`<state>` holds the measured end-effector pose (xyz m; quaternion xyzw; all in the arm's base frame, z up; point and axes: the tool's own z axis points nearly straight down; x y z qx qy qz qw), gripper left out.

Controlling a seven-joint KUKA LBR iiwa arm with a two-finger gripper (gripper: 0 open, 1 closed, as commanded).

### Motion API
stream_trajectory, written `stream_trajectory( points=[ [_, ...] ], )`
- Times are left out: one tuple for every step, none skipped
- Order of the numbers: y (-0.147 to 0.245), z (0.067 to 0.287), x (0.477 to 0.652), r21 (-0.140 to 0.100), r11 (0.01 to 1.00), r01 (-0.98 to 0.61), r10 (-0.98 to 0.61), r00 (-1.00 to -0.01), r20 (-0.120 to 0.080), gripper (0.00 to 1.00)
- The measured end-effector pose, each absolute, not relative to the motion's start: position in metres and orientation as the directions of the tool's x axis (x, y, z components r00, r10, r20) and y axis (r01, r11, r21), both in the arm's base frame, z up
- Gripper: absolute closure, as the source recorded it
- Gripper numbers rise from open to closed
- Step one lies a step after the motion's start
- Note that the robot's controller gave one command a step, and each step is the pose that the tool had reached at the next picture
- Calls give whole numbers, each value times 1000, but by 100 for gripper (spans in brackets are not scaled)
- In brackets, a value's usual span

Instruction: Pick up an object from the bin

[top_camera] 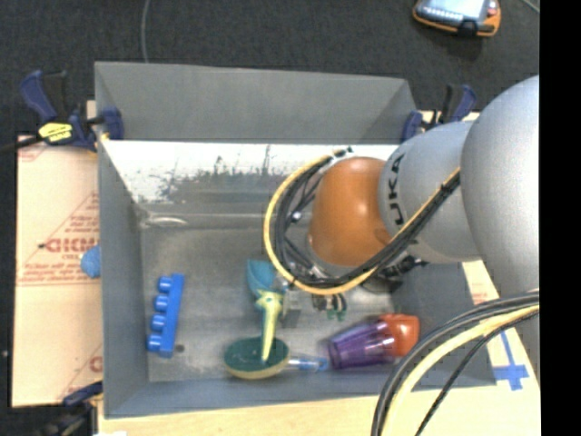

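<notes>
Grey metal bin (209,262) as I view it from above: on its floor lie a blue studded block (165,313) at left, a yellow-green spoon (269,323) resting on a dark green disc (245,359) mid-floor, and a purple-and-orange container (372,341) on its side at right.

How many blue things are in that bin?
3: a studded block at left, a light-blue piece mid-bin, a small bluish stub near the front wall. The arm may hide others.

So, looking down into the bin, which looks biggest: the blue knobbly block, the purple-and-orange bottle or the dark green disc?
1. purple-and-orange bottle
2. blue knobbly block
3. dark green disc; a yellow handle covers part of it, so second and third are close.
</notes>
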<state>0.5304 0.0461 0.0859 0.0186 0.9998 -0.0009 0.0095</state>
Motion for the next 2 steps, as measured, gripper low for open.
stream_trajectory(
  points=[
    [46, 86, 530, -1, 999, 37, 37, -999, -19, 100],
    [51, 73, 537, 2, 997, 77, 77, -997, -25, 100]
  ],
)
